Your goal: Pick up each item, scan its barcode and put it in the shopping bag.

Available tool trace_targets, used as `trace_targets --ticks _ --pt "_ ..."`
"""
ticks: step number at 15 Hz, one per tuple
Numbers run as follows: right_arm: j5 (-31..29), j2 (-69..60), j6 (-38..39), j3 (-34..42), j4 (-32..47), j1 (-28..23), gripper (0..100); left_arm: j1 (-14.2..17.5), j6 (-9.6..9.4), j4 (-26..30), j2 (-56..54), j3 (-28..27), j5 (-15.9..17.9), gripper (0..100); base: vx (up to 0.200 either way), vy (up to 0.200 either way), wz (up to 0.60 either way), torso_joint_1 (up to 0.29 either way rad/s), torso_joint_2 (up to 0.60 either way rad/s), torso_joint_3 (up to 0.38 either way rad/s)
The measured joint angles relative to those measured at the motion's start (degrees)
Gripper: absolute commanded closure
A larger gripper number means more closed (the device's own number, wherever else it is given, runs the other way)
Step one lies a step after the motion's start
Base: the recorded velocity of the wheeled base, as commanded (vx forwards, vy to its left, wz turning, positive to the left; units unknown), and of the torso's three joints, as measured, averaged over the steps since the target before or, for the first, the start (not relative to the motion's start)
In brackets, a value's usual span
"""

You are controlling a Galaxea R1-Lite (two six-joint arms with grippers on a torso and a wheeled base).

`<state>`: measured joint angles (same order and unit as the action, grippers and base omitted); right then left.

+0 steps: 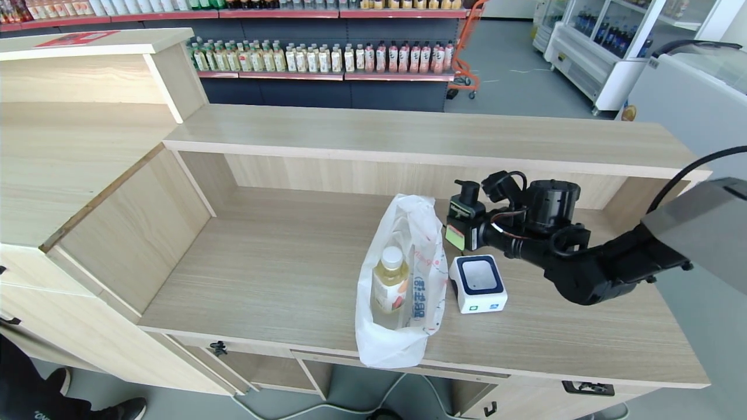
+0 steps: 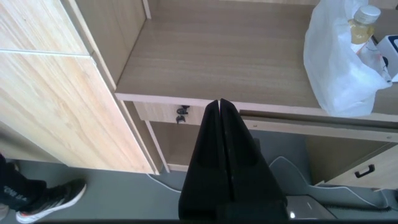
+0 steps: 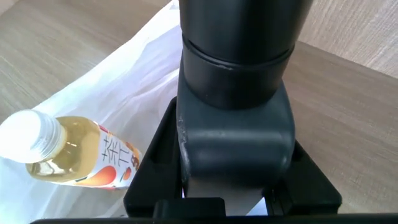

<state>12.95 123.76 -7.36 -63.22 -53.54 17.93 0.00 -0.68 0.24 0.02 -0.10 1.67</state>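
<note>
Bag (image 1: 390, 344): qty 1, white plastic, upright on counter (image 1: 280, 262), mouth open.
Bottle (image 1: 390, 280): qty 1, pale drink, white cap, upright inside bag.
Scanner (image 1: 480, 283): qty 1, just right of bag.
R gripper (image 1: 474, 233): just right of bag, dark item (image 1: 467, 204) w/ green label at its tip. Claw state: partly closed on the item.
L gripper (image 2: 219, 121): claw pressed together, empty, well left of bag, higher.

Hidden and cut-off parts
The bag (image 1: 402, 245) covers the base of the bottle (image 1: 390, 274). The scanner (image 2: 390, 45) is cut off at the left wrist view's edge. The bag blocks the bottle's lower end.
</note>
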Motion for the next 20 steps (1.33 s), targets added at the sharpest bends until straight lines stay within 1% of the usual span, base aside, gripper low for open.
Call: trace_targets --ticks 3,11,20 --pt "0.4 5.7 -2.6 -2.6 -3.9 0.8 100 0.0 -0.02 0.0 0.0 0.0 0.0 100 0.0 0.0 0.0 0.0 0.0 0.0" --pt "0.5 16.6 -3.2 -14.4 -4.3 3.0 100 0.0 -0.02 0.0 0.0 0.0 0.0 100 0.0 0.0 0.0 0.0 0.0 0.0" --pt "0.5 23.3 -4.5 -20.1 -5.1 3.3 100 0.0 0.0 0.0 0.0 0.0 0.0 100 0.0 0.0 0.0 0.0 0.0 0.0"
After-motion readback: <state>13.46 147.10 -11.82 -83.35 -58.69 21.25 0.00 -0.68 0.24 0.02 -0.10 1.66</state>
